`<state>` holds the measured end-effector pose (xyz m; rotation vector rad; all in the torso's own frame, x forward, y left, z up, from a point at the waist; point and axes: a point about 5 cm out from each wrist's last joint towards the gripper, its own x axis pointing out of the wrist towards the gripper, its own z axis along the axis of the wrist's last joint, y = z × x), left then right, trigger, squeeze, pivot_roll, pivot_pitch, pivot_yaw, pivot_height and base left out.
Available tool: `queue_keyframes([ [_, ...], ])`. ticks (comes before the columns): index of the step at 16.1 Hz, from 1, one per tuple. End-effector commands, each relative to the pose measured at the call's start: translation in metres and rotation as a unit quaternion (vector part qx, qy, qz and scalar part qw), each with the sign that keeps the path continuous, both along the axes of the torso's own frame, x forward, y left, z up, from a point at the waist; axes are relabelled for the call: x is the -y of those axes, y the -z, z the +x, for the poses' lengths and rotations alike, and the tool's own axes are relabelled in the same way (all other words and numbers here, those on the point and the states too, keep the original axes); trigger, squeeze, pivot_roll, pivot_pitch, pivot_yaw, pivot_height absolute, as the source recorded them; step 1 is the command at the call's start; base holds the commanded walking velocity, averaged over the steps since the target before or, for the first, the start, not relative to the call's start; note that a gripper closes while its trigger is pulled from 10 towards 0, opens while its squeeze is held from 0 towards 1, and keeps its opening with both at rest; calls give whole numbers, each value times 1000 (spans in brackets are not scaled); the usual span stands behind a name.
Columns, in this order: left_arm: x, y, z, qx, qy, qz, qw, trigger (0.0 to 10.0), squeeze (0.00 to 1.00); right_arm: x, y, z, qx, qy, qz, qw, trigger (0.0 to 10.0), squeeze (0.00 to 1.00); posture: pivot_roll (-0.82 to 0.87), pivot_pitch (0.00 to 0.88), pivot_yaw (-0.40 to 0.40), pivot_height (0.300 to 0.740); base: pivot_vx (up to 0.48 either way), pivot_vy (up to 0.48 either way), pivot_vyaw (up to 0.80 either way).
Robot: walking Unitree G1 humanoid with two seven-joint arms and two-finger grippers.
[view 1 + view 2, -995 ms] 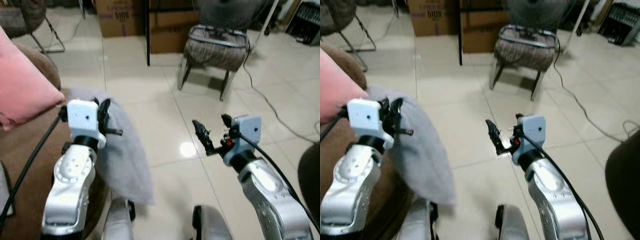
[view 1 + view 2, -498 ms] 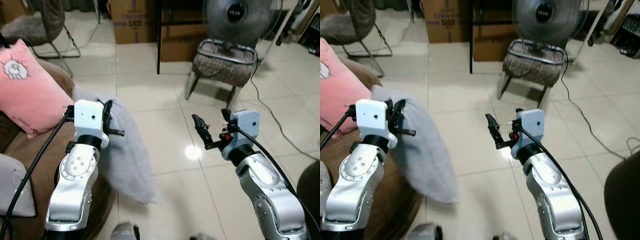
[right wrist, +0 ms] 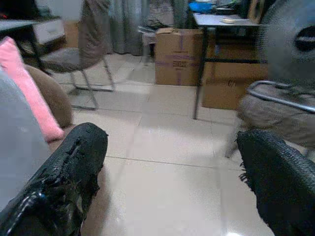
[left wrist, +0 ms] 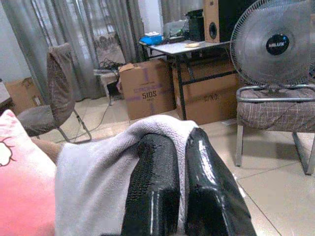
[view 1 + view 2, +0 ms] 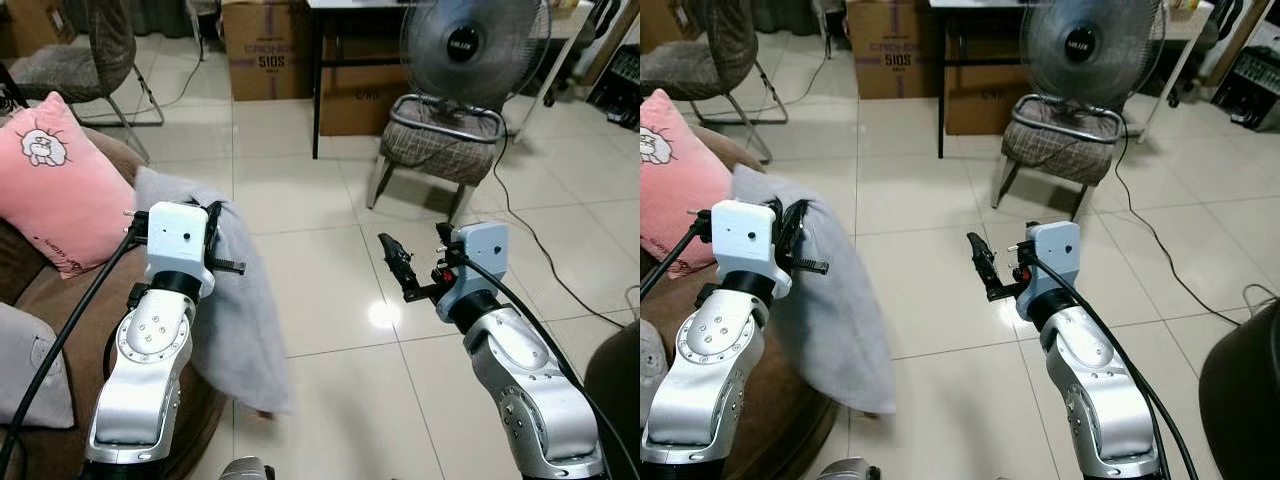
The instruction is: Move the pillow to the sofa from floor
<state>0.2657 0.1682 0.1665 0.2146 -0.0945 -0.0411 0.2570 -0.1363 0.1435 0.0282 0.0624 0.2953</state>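
The grey pillow point(image 5: 248, 310) hangs from my left gripper point(image 5: 214, 226), draped down the front edge of the brown sofa point(image 5: 60, 300), its lower corner just above the floor tiles. In the left wrist view the two black fingers point(image 4: 153, 191) are pressed together with the pillow's fleece point(image 4: 93, 182) pinched between them. My right gripper point(image 5: 420, 256) is held out over the bare floor to the right, open, with nothing between its fingers point(image 3: 64, 182).
A pink pillow point(image 5: 55, 185) leans on the sofa back and a grey cushion point(image 5: 30, 365) lies on the seat. Ahead stand a fan point(image 5: 465, 45), a padded stool point(image 5: 440, 135), cardboard boxes point(image 5: 262, 50) and a folding chair point(image 5: 90, 50). A cable point(image 5: 530, 235) crosses the floor on the right.
The camera has tilted up, so the whole scene sits lower and more of the room shows. The left gripper still grips the grey pillow; the right stays open.
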Motion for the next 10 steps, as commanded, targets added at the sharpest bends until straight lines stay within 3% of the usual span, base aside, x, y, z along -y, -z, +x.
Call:
queue_keyframes([
  [1, 2, -7, 0, 20, 9, 2, 1000, 10000, 0, 4, 5, 0, -2, 20, -18, 1000, 10000, 0, 69, 0, -14, 740, 0, 0, 0],
  [10, 5, -7, 3, 21, 14, -5, 1000, 10000, 0, 6, 6, -1, 7, 24, -20, 999, 10000, 0, 67, 0, -18, 740, 0, 0, 0],
])
